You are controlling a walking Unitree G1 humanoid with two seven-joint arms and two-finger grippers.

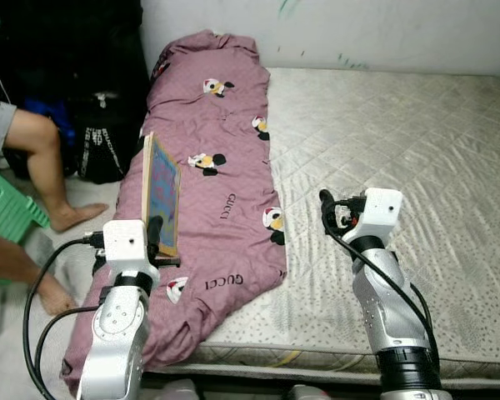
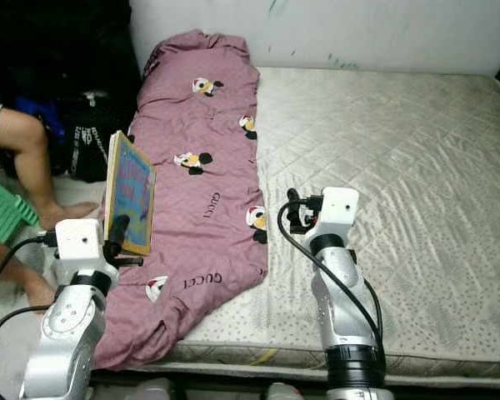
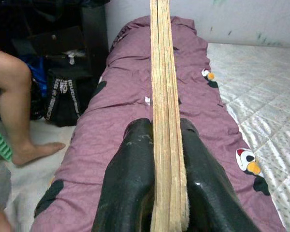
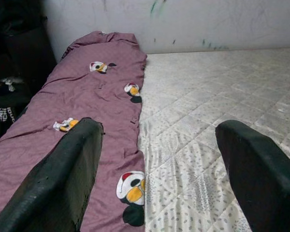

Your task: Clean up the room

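My left gripper (image 1: pixel 156 236) is shut on a flat wooden-framed board (image 1: pixel 162 193) with a colourful picture face, holding it upright by its lower edge above the left side of the bed. In the left wrist view the board's thin edge (image 3: pixel 164 96) runs straight up between my two black fingers (image 3: pixel 130 179). A mauve quilt (image 1: pixel 221 158) with cartoon prints lies lengthwise along the left part of the mattress (image 1: pixel 400 142). My right gripper (image 1: pixel 327 212) is open above the mattress beside the quilt's edge, its fingers (image 4: pixel 63 179) wide apart with nothing between them.
A person's bare legs (image 1: pixel 42 167) and feet are on the floor at the left, beside a green plastic stool (image 1: pixel 4 208). Dark bags (image 1: pixel 100 142) stand against the wall at the bed's far left corner. The right half of the mattress is bare.
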